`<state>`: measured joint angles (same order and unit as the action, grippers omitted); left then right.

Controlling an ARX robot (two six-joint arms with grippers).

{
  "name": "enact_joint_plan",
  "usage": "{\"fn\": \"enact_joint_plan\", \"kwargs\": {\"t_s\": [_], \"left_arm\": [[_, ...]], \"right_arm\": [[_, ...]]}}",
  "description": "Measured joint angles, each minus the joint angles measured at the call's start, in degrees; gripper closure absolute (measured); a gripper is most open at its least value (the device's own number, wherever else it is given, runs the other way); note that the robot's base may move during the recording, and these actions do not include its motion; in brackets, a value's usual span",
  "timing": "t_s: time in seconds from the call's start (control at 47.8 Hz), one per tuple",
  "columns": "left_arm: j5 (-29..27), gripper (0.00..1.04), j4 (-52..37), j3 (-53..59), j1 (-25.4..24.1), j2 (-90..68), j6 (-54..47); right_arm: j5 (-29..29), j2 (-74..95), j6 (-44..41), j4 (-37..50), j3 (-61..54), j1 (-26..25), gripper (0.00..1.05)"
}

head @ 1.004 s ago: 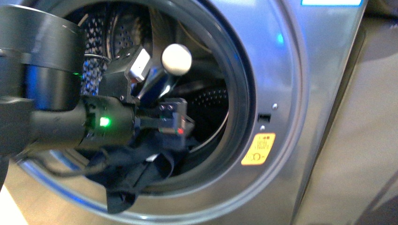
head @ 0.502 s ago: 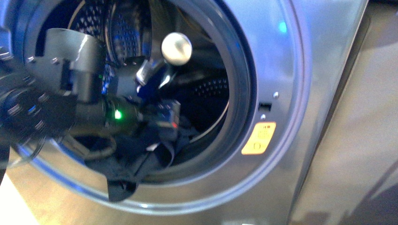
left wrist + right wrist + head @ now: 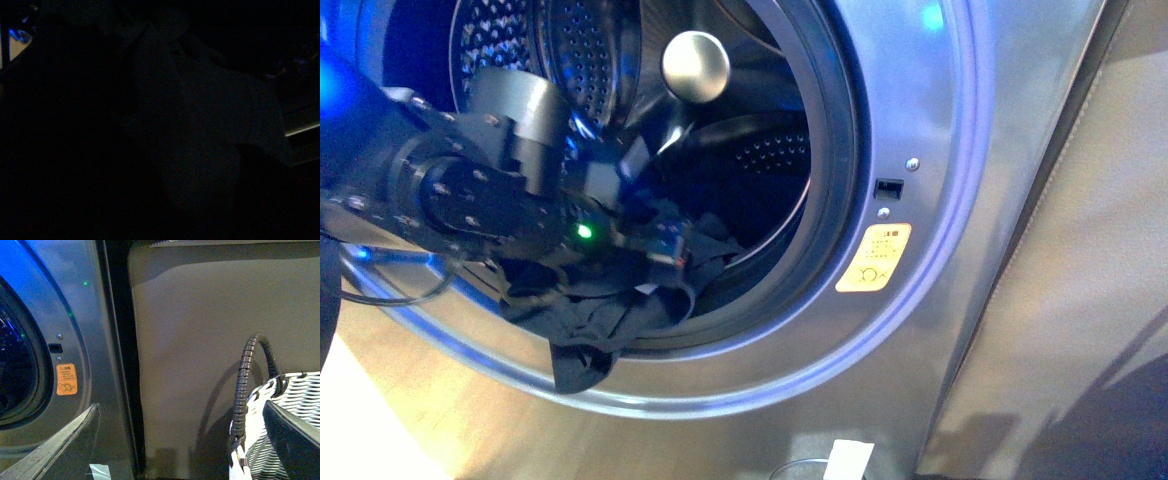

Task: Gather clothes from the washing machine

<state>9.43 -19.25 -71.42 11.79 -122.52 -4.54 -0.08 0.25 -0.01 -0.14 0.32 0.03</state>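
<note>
The grey washing machine (image 3: 960,130) fills the front view, its round opening showing the perforated steel drum (image 3: 570,50). The dark clothes (image 3: 610,320) hang over the opening's lower rim and spill out. My left arm reaches into the opening from the left; its gripper (image 3: 675,250) sits just over the clothes, and its jaws cannot be made out. The left wrist view is dark. My right gripper (image 3: 182,440) is open and empty outside the washer, whose front (image 3: 75,330) carries an orange sticker (image 3: 66,379).
A grey-and-white woven basket (image 3: 280,430) with a dark wrapped handle (image 3: 245,385) stands beside my right gripper, against a plain dark panel (image 3: 210,340). An orange sticker (image 3: 872,258) sits beside the opening. A round metal knob (image 3: 695,65) shows inside the drum.
My left arm has pushed lower and deeper into the opening towards the clothes. The view has shifted a little; the clothes still hang over the rim.
</note>
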Motion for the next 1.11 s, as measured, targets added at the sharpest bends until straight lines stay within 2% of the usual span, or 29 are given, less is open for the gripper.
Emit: {"fn": "enact_joint_plan", "kwargs": {"t_s": [0.293, 0.439, 0.711, 0.795, 0.962, 1.046, 1.108], "left_arm": [[3.5, 0.07, 3.1, -1.4, 1.5, 0.0, 5.7], [1.5, 0.07, 5.8, -3.2, 2.2, -0.1, 5.5], [-6.6, 0.07, 11.1, -8.2, 2.6, -3.9, -1.1], [-6.8, 0.07, 12.0, -9.1, 2.3, -4.3, -2.3], [-7.4, 0.36, 12.1, -9.0, 1.9, -4.4, -4.5], [-7.3, 0.46, 11.7, -8.7, 1.7, -4.4, -4.7], [-6.6, 0.60, 10.6, -8.0, 1.4, -4.2, -4.7]], "right_arm": [[0.0, 0.0, 0.0, 0.0, 0.0, 0.0, 0.08], [0.0, 0.0, 0.0, 0.0, 0.0, 0.0, 0.08], [0.0, 0.0, 0.0, 0.0, 0.0, 0.0, 0.08], [0.0, 0.0, 0.0, 0.0, 0.0, 0.0, 0.08], [0.0, 0.0, 0.0, 0.0, 0.0, 0.0, 0.08], [0.0, 0.0, 0.0, 0.0, 0.0, 0.0, 0.08], [0.0, 0.0, 0.0, 0.0, 0.0, 0.0, 0.08]]}}
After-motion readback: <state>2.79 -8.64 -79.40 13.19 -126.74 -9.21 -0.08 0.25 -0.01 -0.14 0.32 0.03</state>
